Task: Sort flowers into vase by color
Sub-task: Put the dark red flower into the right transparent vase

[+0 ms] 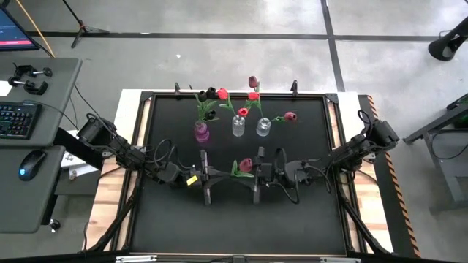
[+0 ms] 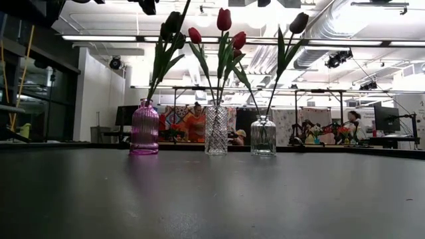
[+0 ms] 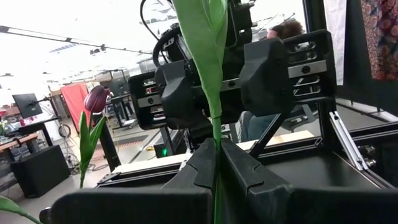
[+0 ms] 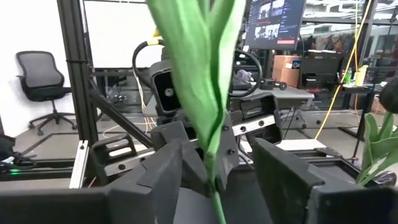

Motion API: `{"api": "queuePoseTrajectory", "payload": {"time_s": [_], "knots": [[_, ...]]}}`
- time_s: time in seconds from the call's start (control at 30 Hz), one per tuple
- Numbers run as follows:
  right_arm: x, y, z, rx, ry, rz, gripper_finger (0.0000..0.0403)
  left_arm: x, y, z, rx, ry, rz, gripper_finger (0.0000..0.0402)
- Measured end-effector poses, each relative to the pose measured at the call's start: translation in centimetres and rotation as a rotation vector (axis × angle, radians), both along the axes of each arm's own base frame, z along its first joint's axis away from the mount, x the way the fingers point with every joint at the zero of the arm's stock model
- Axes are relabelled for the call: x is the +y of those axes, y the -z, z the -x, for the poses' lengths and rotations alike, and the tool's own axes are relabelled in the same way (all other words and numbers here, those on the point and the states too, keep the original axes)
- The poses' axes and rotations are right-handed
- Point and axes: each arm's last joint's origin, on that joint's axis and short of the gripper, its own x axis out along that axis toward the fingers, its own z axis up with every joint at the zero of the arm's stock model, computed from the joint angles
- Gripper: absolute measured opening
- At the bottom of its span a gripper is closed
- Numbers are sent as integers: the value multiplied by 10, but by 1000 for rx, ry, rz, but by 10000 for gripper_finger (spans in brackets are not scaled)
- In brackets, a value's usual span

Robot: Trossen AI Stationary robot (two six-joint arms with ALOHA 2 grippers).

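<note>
A flower with a maroon-pink head (image 1: 246, 165) and green leaves is held above the middle of the black table (image 1: 241, 226), between my two grippers. My left gripper (image 1: 207, 175) (image 3: 216, 152) comes from the table's left and is shut on the flower's stem. My right gripper (image 1: 257, 175) (image 4: 221, 158) comes from the right. It is open, with one finger on either side of the stem (image 4: 214, 186) and a gap on both sides. Along the far edge stand a purple vase (image 1: 202, 132) with dark flowers, a clear vase (image 1: 239, 126) with red flowers, and another clear vase (image 1: 263, 128). My left gripper pinches the thin green stem (image 3: 216, 134) between its two fingers, just below the leaf. The fingers reach in roughly level from the table's left and lie across the stem. The leaf rises beyond the fingers, and the flower is clear of the table.
The three vases (image 2: 216, 129) stand close together in a row at the far side, their stems fanning out above them. A metal frame (image 1: 146, 98) borders the table. A desk with a keyboard (image 1: 14, 120) stands to the left. People sit in the room behind.
</note>
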Motion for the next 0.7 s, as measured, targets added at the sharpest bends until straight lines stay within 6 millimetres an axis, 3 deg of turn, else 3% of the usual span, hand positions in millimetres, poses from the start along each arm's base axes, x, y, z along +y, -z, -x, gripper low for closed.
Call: {"api": "queuePoseTrajectory", "payload": {"time_s": [0.17,0.47,0.7], "knots": [[0,0,0,-2,-4,-5,157,4,0,-2,-3,-9,31,0],[0,0,0,-3,-17,-14,70,9,0,-4,-9,26,68,0],[0,0,0,-3,5,-15,56,9,0,-4,-9,27,68,0]]}}
